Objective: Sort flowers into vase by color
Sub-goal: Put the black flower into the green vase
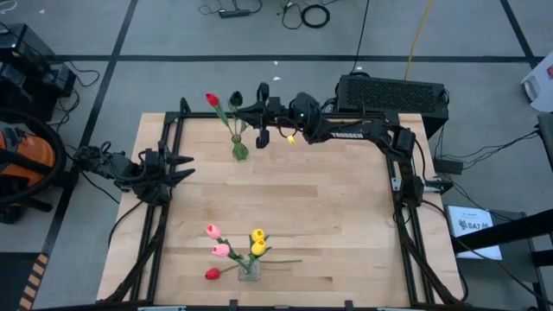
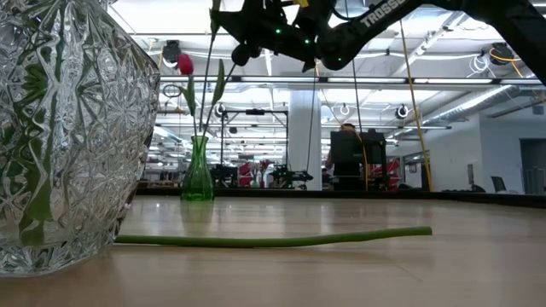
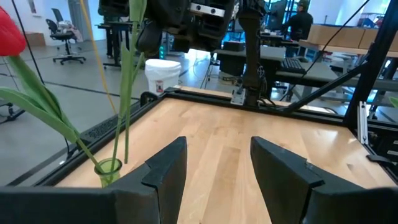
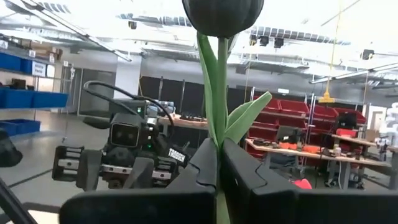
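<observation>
A slim green vase (image 1: pixel 238 149) (image 2: pixel 198 175) stands near the table's far edge and holds a red tulip (image 1: pixel 212 99) (image 3: pixel 9 34). My right gripper (image 1: pixel 245 110) (image 4: pixel 219 163) hovers above that vase, shut on a dark maroon-black tulip (image 1: pixel 235 98) (image 4: pixel 222 14). The tulip's stem runs down into the green vase's neck (image 3: pixel 109 167). A clear cut-glass vase (image 1: pixel 249 270) (image 2: pixel 68 128) at the near edge holds pink (image 1: pixel 216 240) and yellow (image 1: pixel 257 242) tulips. A red head (image 1: pixel 212 274) shows beside it. My left gripper (image 1: pixel 183 164) (image 3: pixel 214 168) waits open at the table's left side. My right gripper pinches the dark tulip's stem (image 4: pixel 218 146) between its two fingers, a short way under the head. The fingers come level from the table's right and lie across the stem. The tulip stands nearly upright, head above the fingers, stem reaching down into the green vase.
A long green stem (image 2: pixel 273 240) (image 1: pixel 281 261) lies flat on the table, running right from the clear vase. Bare wood (image 1: pixel 302 199) spreads between the two vases. A black box (image 1: pixel 393 93) sits past the far right corner.
</observation>
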Tool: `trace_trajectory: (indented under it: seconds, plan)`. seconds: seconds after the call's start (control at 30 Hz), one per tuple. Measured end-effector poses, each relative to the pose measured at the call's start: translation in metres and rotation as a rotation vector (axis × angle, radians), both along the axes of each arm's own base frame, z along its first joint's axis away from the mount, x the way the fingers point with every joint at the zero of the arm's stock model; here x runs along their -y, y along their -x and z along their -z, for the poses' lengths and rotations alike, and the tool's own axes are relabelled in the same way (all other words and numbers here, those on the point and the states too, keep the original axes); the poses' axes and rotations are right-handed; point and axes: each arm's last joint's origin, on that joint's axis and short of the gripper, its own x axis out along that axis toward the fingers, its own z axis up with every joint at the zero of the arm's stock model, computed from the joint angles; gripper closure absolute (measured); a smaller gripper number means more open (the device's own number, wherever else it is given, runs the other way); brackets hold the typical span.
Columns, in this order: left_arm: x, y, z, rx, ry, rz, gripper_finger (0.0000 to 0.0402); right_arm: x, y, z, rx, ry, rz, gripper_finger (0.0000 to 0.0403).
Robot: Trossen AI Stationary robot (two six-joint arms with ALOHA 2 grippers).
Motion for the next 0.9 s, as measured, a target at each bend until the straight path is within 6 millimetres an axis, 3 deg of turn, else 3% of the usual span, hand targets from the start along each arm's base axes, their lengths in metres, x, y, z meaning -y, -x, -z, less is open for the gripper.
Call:
trace_trajectory:
  seconds: [0.2, 0.43, 0.6, 0.7, 0.9]
  plan:
    - [0.000, 0.000, 0.000, 0.000, -0.001, -0.007, 0.0217, 0.007, 0.009, -0.013, 0.057, -0.060, -0.013, 0.0402]
    - [0.000, 0.000, 0.000, -0.002, -0.008, -0.010, 0.0217, 0.010, 0.020, -0.062, 0.147, -0.044, -0.066, 0.0402]
    - [0.000, 0.000, 0.000, -0.001, -0.008, -0.013, 0.0217, 0.027, 0.024, -0.090, 0.058, -0.009, -0.092, 0.0402]
    - [0.000, 0.000, 0.000, -0.001, -0.008, -0.013, 0.0217, 0.047, 0.029, -0.089, -0.036, -0.008, -0.074, 0.0402]
    - [0.000, 0.000, 0.000, -0.001, -0.008, -0.013, 0.0217, 0.081, 0.029, -0.064, -0.059, -0.064, -0.111, 0.0402]
